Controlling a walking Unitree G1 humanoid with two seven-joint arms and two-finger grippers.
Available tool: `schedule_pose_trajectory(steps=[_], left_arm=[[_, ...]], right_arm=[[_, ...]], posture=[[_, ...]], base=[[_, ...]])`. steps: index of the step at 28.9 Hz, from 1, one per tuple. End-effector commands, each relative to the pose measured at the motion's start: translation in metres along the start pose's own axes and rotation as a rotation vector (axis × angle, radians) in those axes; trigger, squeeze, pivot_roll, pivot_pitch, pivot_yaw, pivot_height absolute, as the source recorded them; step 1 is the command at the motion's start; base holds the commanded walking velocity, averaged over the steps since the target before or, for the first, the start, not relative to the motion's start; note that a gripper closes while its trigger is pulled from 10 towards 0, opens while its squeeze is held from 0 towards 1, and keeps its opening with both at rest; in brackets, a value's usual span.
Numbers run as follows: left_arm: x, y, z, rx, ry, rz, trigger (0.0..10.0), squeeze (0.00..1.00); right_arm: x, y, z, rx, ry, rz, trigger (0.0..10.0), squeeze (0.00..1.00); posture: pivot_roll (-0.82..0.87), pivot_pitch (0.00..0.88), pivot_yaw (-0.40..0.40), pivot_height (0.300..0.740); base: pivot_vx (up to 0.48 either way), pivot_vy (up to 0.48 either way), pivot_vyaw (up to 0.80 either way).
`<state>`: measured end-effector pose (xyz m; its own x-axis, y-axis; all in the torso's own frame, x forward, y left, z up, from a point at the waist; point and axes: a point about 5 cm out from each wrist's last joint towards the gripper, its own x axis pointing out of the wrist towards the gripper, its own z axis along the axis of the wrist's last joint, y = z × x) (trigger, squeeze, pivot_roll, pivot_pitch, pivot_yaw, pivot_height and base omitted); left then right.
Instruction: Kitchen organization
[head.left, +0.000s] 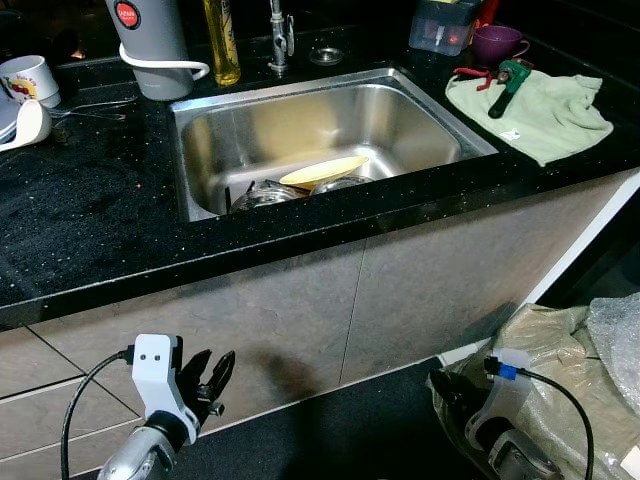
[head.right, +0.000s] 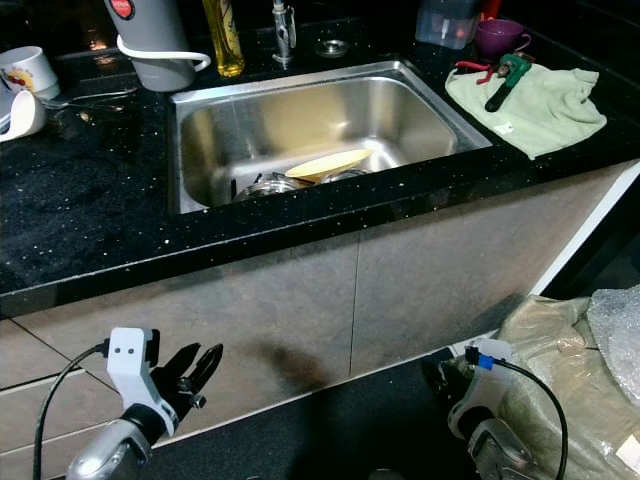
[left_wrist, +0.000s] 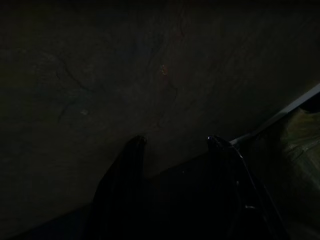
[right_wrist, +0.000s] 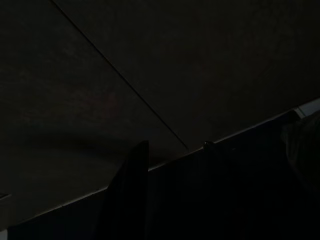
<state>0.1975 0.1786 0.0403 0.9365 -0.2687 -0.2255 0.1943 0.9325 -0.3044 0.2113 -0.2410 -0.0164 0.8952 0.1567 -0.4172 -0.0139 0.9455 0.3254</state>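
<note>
Sink (head.left: 420, 110) holds dishes awaiting sorting. Left end effector (head.left: 212, 372) and right end effector (head.left: 447, 392) hang idle, fingers parted, empty.

Head cameras look forward and down from above counter (head.left: 90, 210), at middle distance; sink (head.left: 420, 110) near centre, cabinet front (head.left: 300, 310) below it. Two eye views share almost whole scene, right eye shifted slightly. Left wrist camera faces along its fingers (left_wrist: 125, 165) at cabinet front, close, very dark. Right wrist camera faces same cabinet front, close, dark; panel seam (right_wrist: 120, 80) visible.
</note>
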Motion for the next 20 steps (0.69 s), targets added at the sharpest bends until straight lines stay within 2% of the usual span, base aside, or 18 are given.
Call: schedule_pose_trajectory(steps=[1, 20], left_arm=[[-0.0016, 0.0004, -0.0035, -0.015, 0.014, 0.01, 10.0, 0.0], [0.0018, -0.004, -0.0093, -0.03, 0.03, 0.005, 10.0, 0.0]], right_arm=[[-0.0014, -0.0029, -0.002, 0.0, 0.006, -0.009, 10.0, 0.0], [0.0003, -0.0047, 0.0002, 0.001, 0.004, -0.013, 10.0, 0.0]], posture=[[-0.1, 0.072, 0.023, 0.732], [-0.1, 0.071, 0.029, 0.732]], base=[[0.0, 0.0, 0.0], [0.0, 0.0, 0.0]])
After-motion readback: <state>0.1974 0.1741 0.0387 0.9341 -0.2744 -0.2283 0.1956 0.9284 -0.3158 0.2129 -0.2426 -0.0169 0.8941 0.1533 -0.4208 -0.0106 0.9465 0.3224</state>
